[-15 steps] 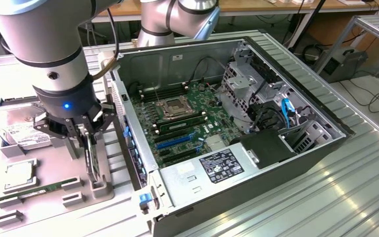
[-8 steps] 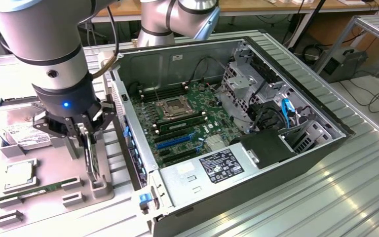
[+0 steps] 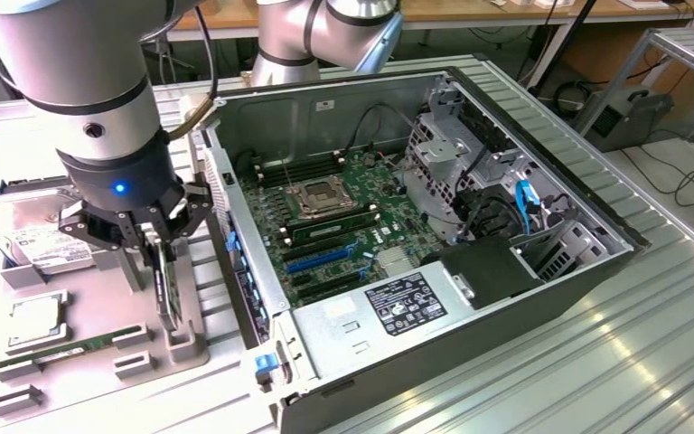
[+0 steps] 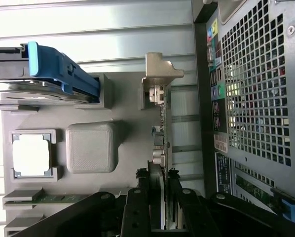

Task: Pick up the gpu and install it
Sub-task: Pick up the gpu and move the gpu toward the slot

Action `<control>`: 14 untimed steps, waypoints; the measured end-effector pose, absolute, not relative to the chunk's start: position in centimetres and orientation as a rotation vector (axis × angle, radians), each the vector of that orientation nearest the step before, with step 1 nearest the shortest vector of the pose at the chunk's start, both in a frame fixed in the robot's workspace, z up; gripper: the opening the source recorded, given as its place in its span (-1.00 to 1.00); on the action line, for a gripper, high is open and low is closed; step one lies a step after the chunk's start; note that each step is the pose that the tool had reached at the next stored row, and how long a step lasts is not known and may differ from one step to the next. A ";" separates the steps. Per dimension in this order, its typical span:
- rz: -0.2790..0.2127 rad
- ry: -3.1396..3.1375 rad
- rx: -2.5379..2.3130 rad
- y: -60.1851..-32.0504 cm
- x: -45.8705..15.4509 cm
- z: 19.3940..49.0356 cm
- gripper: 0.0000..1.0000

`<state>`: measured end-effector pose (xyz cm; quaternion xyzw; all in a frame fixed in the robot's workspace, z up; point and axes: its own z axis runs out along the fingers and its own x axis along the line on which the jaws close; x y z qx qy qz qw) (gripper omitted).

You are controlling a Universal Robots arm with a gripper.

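My claw (image 4: pixel 160 175) was closed on the gpu (image 4: pixel 159 133), one of my black fingers (image 4: pixel 178 200) against each flat face of the card, the jaws about a third as wide as they go. In the exterior view the claw (image 3: pixel 160 271) pointed straight down over the gray holder tray (image 3: pixel 82 371), gripping the gpu (image 3: pixel 171 303) by its upper edge.

The card stood upright on its long edge in a slot of that tray, on the side nearest the computer case (image 3: pixel 588 244). Seen along its edge from my wrist, it was a thin, dark slab with small metal connectors stacked down one side. At its far end sat the silver bracket (image 4: pixel 160 74), pale and folded, with a bent tab at the tip. Its lower edge sat in the tray (image 4: pixel 123 98).

Beyond it, the tray also held a square processor chip (image 4: pixel 31 155) in its own recess, a narrow green RAM stick (image 3: pixel 64 350), and a silver hard drive (image 3: pixel 28 240) with a white label. To the exterior view's right the case lay open on the ribbed metal table (image 3: pixel 588 371), its green motherboard (image 3: pixel 347 226) facing up. The case's perforated rear panel (image 4: pixel 256 98) stood just beside the card.
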<state>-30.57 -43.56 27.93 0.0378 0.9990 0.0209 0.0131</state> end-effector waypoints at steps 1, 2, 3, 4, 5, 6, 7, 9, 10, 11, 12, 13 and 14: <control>0.065 3.113 0.118 -43.6 -30.6 28.0 -0.47; 0.065 3.113 0.118 -43.6 -30.6 28.0 -0.47; 0.065 3.113 0.118 -43.6 -30.6 28.1 -0.47; 0.065 3.113 0.118 -43.6 -30.6 28.1 -0.47; 0.065 3.112 0.118 -43.6 -30.6 28.2 -0.47; 0.065 3.113 0.118 -43.6 -30.6 28.2 -0.47; 0.065 3.113 0.118 -43.6 -30.6 28.3 -0.47; 0.065 3.113 0.118 -43.6 -30.6 28.5 -0.47; 0.065 3.113 0.118 -43.6 -30.6 28.5 -0.47; 0.065 3.112 0.118 -43.6 -30.6 28.6 -0.47; 0.065 3.112 0.118 -43.6 -30.6 28.6 -0.47; 0.065 3.112 0.118 -43.6 -30.6 28.7 -0.47; 0.065 3.113 0.118 -43.6 -30.6 28.7 -0.47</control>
